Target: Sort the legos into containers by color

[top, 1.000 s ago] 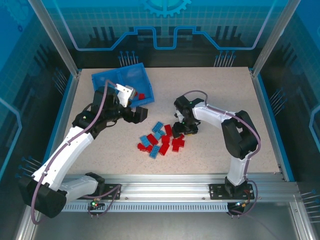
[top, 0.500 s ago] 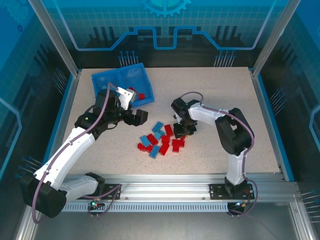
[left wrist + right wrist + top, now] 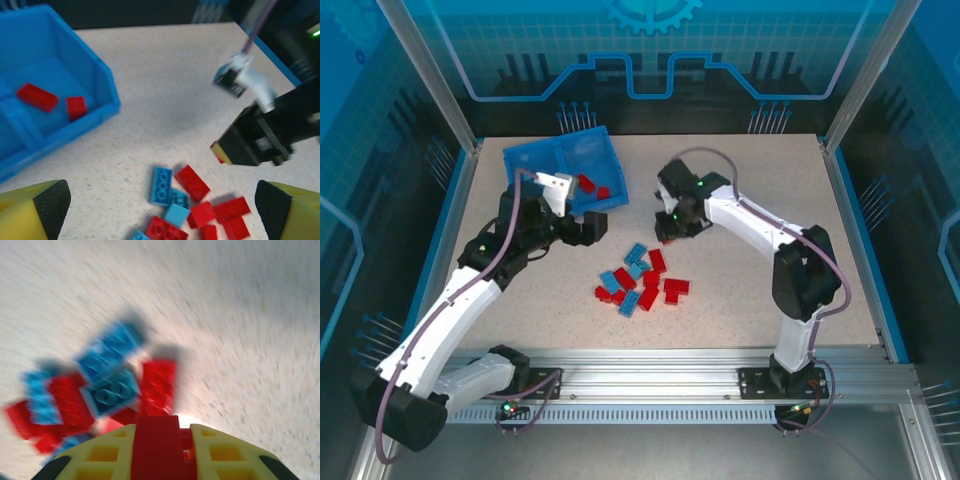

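A pile of red and light blue legos [image 3: 642, 280] lies mid-table; the same legos [image 3: 192, 200] show in the left wrist view and, blurred, as legos [image 3: 107, 385] in the right wrist view. My right gripper [image 3: 670, 228] hangs above and behind the pile, shut on a red lego [image 3: 157, 445] between its yellow fingers [image 3: 225, 450]. That red lego [image 3: 216, 150] peeks from the black right gripper [image 3: 260, 135]. My left gripper [image 3: 588, 228] [image 3: 161, 205] is open and holds nothing, between pile and tray. The blue tray [image 3: 535, 155] [image 3: 107, 85] holds two red legos [image 3: 595, 187] [image 3: 37, 96] in its right compartment.
The tray sits at the table's back left, tilted. Blue rails [image 3: 850, 230] edge the table left and right, and a metal frame [image 3: 650, 365] runs along the front. Bare tabletop [image 3: 770, 170] lies at the back right.
My right gripper closed on a red lego at the pile's right side and lifted it up and back toward the tray. The left arm drew slightly left, still open.
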